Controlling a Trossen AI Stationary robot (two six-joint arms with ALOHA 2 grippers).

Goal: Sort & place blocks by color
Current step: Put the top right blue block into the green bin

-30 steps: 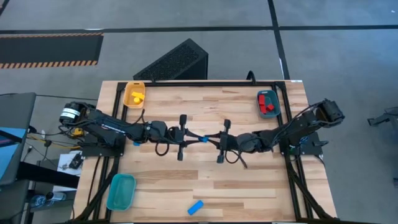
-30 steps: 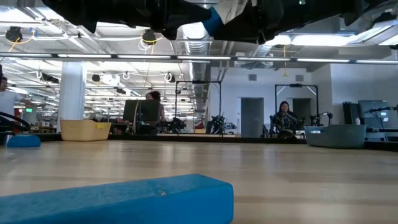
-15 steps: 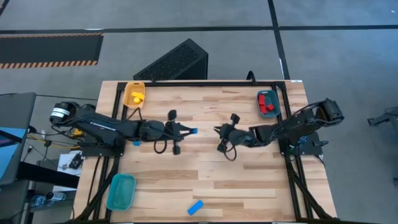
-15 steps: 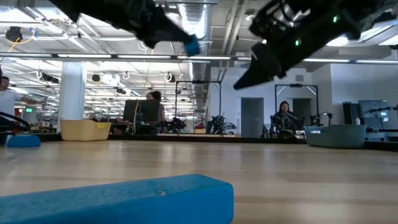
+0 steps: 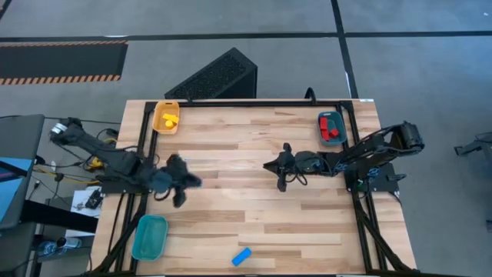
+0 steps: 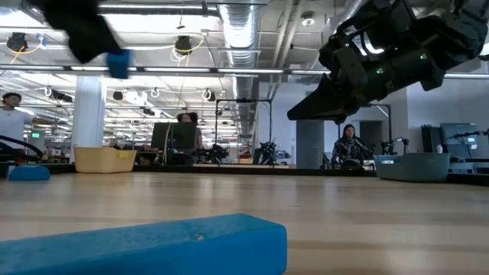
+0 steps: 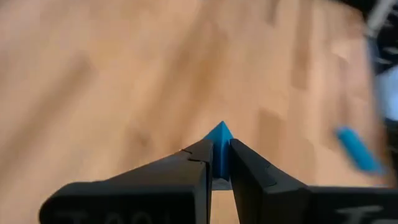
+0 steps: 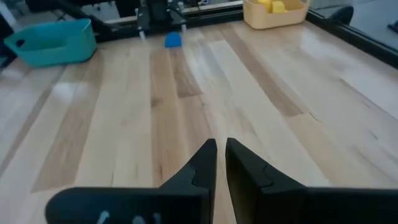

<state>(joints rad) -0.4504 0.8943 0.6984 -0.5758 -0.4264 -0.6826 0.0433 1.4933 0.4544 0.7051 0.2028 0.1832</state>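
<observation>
A: Count. Trays: three, a yellow tray [image 5: 166, 117] upper left of the high frame, a grey-blue tray [image 5: 331, 128] upper right, a teal tray [image 5: 149, 236] lower left. Blocks: yellow ones [image 5: 168, 119] in the yellow tray, red ones [image 5: 332, 132] in the grey-blue (too small to number), one blue bar [image 5: 242, 256] loose on the table [image 5: 254, 215] at bottom centre, one small blue block [image 7: 218, 144] gripped.

B: Held by which?

A: The left gripper [image 7: 216, 160], fingers clamped on it, at left of centre over the table top. Right gripper [image 8: 220, 160] sits right of centre, fingers nearly together, nothing between.

B: Change from half a second ago?

A: Left arm has swung from mid-table toward the left edge, carrying the block; the right has drawn back slightly.

B: Surfaces?

A: Pale wooden planks with visible grain; trays oblong with rounded corners; bar smooth, matte.
</observation>
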